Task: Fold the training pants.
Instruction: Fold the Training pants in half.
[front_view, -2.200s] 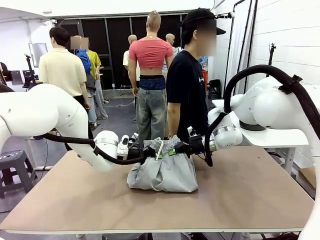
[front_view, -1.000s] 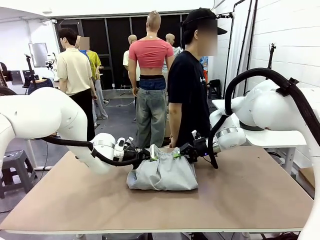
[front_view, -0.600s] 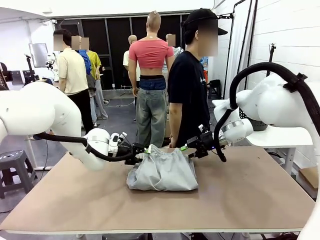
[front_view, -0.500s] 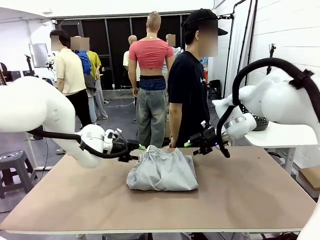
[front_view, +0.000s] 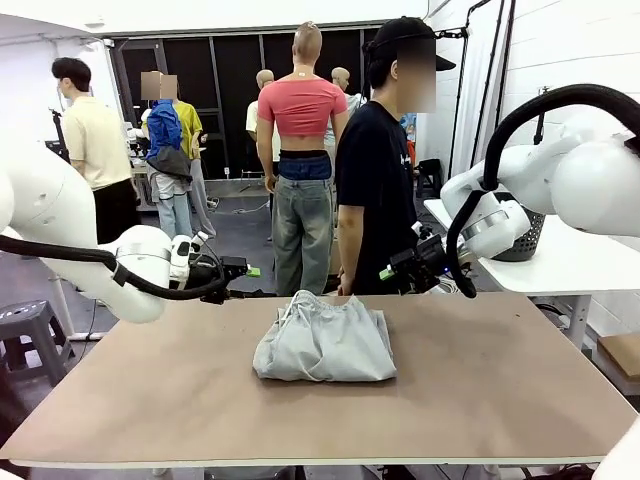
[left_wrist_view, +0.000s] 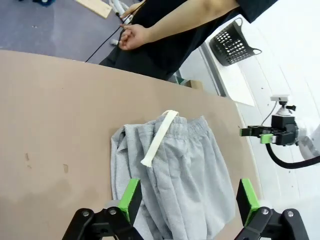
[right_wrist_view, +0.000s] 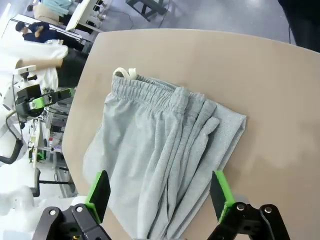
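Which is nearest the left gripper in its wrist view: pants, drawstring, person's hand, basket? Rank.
From the left gripper:
1. training pants, directly ahead, between its fingers.
2. white drawstring, on the waistband.
3. person's hand, beyond the table edge.
4. black basket, far top right.

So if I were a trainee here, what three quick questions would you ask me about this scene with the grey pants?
1. True or false: the left gripper is clamped on the training pants.
2. Where is the white drawstring? A) lying across the waistband B) hanging off the table edge C) in the person's hand
3. Fill in: the jaws of the right gripper stand ____.

Key: 1 false, both grippers are off to the sides, clear of the folded pants. 2 A. 3 open.
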